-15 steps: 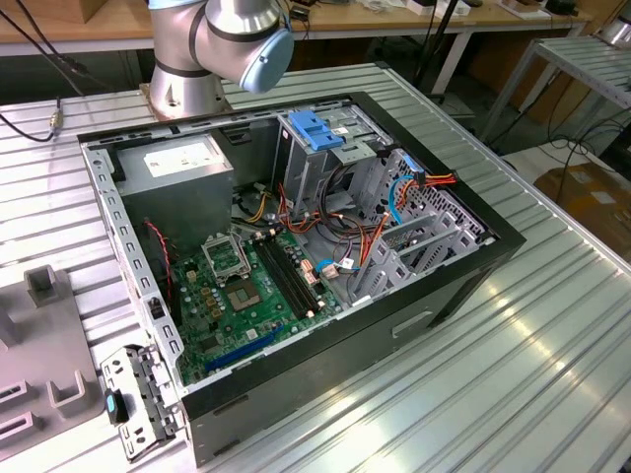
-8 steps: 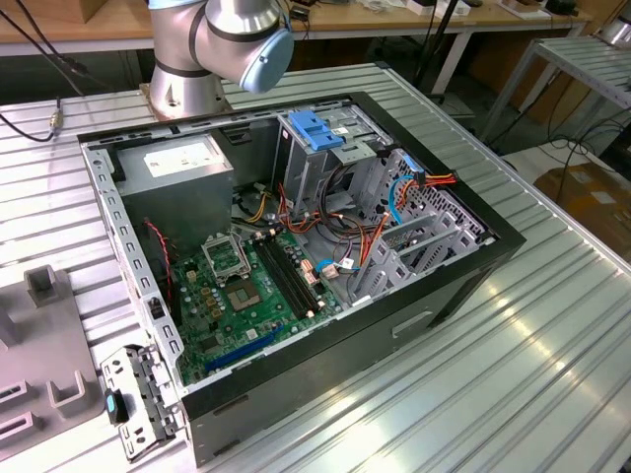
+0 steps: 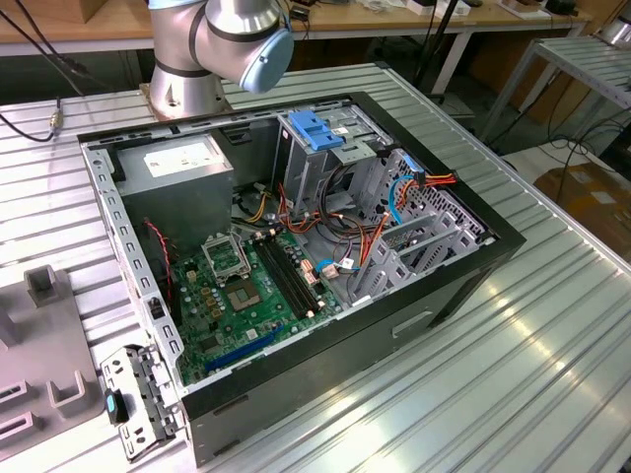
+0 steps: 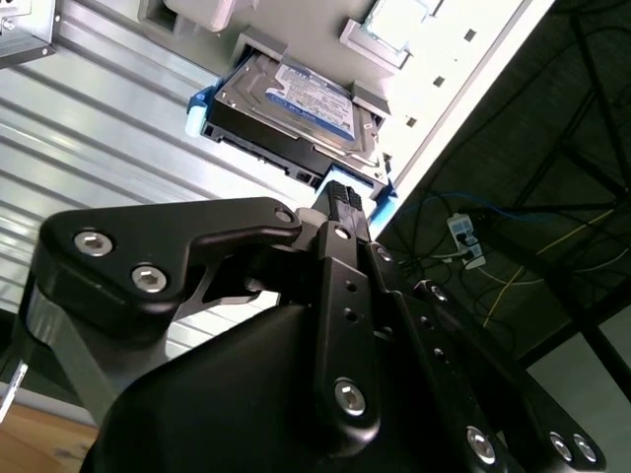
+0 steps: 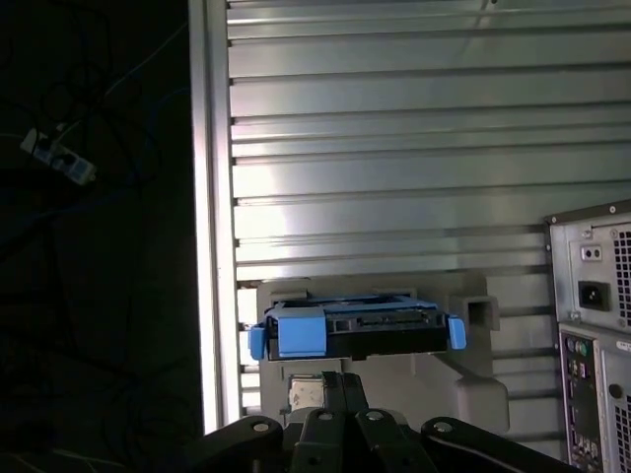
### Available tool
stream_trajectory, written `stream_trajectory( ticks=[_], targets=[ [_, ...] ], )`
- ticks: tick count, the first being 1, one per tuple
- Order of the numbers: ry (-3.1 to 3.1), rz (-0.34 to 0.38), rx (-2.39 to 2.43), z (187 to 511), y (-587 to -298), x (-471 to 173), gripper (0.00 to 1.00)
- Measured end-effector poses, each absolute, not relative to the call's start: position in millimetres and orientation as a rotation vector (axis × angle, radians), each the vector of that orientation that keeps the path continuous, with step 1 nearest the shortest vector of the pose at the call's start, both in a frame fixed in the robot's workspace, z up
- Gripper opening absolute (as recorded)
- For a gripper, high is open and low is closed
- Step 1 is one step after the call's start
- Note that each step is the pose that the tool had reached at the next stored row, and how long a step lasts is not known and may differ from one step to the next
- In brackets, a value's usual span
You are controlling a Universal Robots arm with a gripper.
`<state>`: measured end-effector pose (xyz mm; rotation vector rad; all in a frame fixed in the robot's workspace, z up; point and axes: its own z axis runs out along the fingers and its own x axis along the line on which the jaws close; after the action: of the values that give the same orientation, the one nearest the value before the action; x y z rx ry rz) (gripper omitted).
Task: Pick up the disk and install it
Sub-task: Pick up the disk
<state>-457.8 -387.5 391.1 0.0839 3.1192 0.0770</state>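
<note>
hard drive (image 5: 360, 330) sat in a grey holder (image 5: 468, 379) on the ribbed worktop (image 5: 394, 148), right beside the worktop's open edge. label faced sideways in the second wrist view. blue side rails (image 5: 296, 332) were clipped along its sides. not gripped, not lifted.

my hand (image 4: 340, 197) was lined up on the drive's near end, very close to it. touching or a hair apart: could not tell. clenched, not released.

risks, as i judged them:
- drop-off just beside the holder. a shove along the drive instead of a clean grip could skate it out of the seat and over the edge.
- the rails looked like thin plastic. a grip landing on them and not on the metal body would likely flex, slip or tilt the drive.
- the connector end faced me in the first wrist view. a hard bump there could damage it.
- in the exterior view the open computer case (image 3: 325, 365) had loose cables (image 3: 434, 180) close by the drive cage (image 3: 306, 177). a skewed grip now would mean a skewed entry, and cables could snag.
</note>
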Motion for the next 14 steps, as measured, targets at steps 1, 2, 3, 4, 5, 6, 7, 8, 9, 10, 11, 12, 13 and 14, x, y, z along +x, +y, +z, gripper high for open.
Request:
stream_trajectory(
  ticks=[1, 2, 3, 4, 5, 6, 7, 8, 9, 10, 11, 12, 13, 14],
  targets=[
    [3.119, 0.077, 0.082, 391.1, -387.5, -457.8, 0.11],
    [3.119, 0.077, 0.081, 391.1, -387.5, -457.8, 0.11],
    [3.12, 0.077, 0.077, 391.0, -387.3, -457.7, 0.11],
    [3.12, 0.077, 0.073, 390.7, -387.3, -457.8, 0.11],
    [3.12, 0.077, 0.063, 390.5, -387.0, -457.6, 0.11],
    [3.12, 0.077, 0.056, 390.4, -386.9, -457.5, 0.11],
    [3.121, 0.077, 0.05, 390.3, -386.8, -457.3, 0.11],
    [3.121, 0.077, 0.04, 390.0, -386.7, -457.1, 0.11],
    [3.121, 0.077, 0.031, 389.9, -386.5, -457.0, 0.11],
    [3.121, 0.077, 0.026, 389.7, -386.4, -456.9, 0.11],
    [3.122, 0.077, 0.013, 389.5, -386.0, -456.8, 0.11],
    [3.122, 0.078, -0.002, 389.4, -385.2, -456.8, 0.11],
    [3.122, 0.078, -0.017, 389.2, -384.8, -456.8, 0.11],
    [3.122, 0.078, -0.039, 388.9, -384.5, -456.8, 0.11]
  ],
)
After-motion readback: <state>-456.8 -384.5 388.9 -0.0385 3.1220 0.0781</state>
